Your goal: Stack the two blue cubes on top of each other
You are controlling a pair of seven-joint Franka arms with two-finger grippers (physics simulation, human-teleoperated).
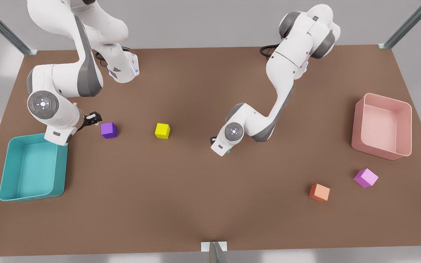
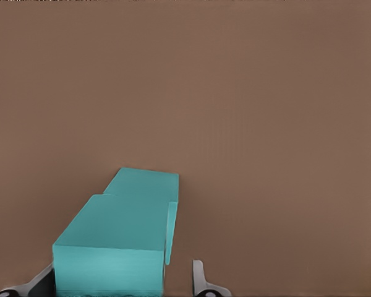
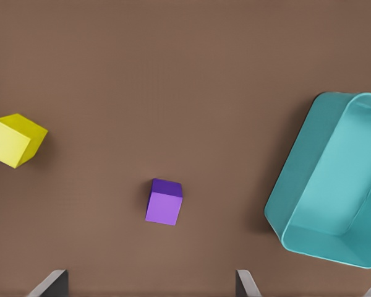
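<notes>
The stack looks made near the bench's middle: the upper blue cube sits on the lower blue cube, slightly offset. The left gripper straddles it, seemingly released. The right gripper waits, fingers spread, beside the purple cube.

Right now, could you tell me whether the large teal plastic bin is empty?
Empty: the large teal plastic bin shows a bare floor in the front and right wrist views.

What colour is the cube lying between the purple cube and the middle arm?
Yellow cube; clearest in the front view.
</notes>
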